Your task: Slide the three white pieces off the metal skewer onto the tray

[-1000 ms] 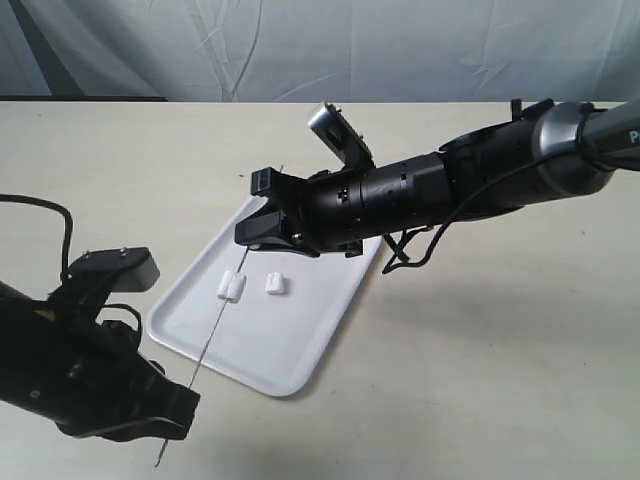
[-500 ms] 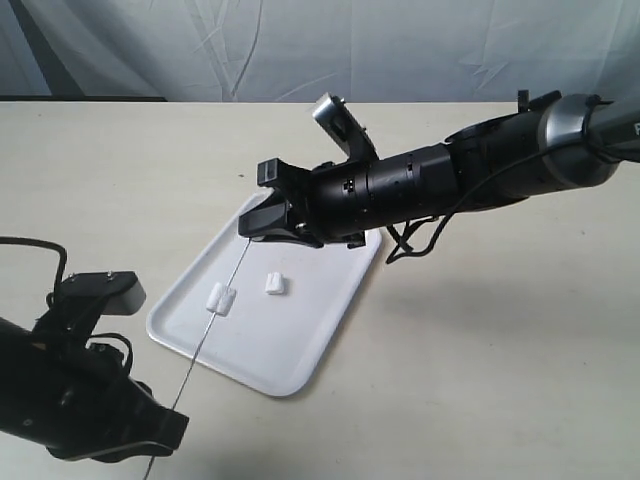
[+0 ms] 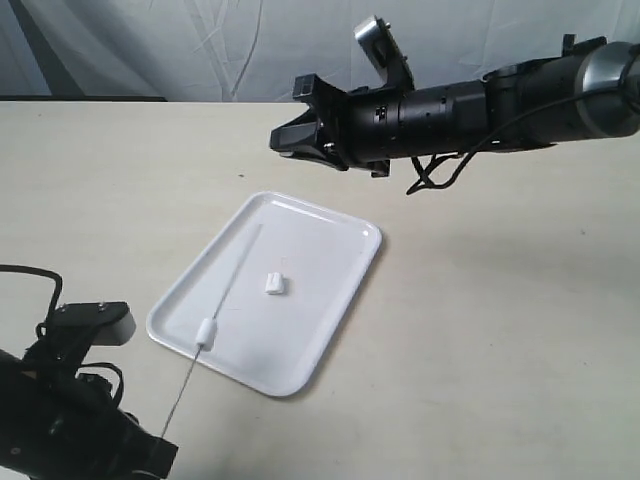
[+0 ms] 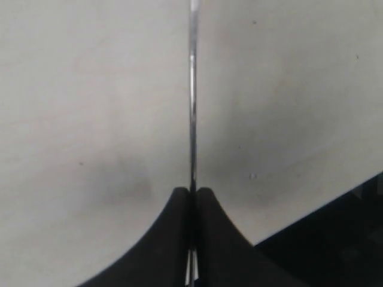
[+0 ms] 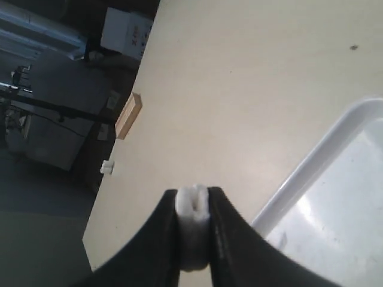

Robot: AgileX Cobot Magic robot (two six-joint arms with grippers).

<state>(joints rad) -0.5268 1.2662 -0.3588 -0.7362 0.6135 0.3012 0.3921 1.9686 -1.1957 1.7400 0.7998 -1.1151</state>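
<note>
Between the black pads of the left pincer point(image 4: 192, 192), which are pressed together, sits the end of the metal skewer point(image 4: 192, 89), with only the thin rod separating them. From that grip the skewer runs away from the pincer, rightward over the counter point(image 3: 500, 330) and out across the tray point(image 3: 300, 335). Its far tip is over the tray's floor. A threaded white piece point(image 3: 205, 330) sits on the rod roughly midway along it, at the tray edge nearest the left pincer. Further from that pincer, to the right of the rod and apart from it, a loose white piece point(image 3: 273, 283) lies on the tray floor. Well past the tray's far rim, the right pincer point(image 3: 283, 141) hangs raised over the counter. It is clamped on a third white piece point(image 5: 192, 230), which fills the gap between its pads.
</note>
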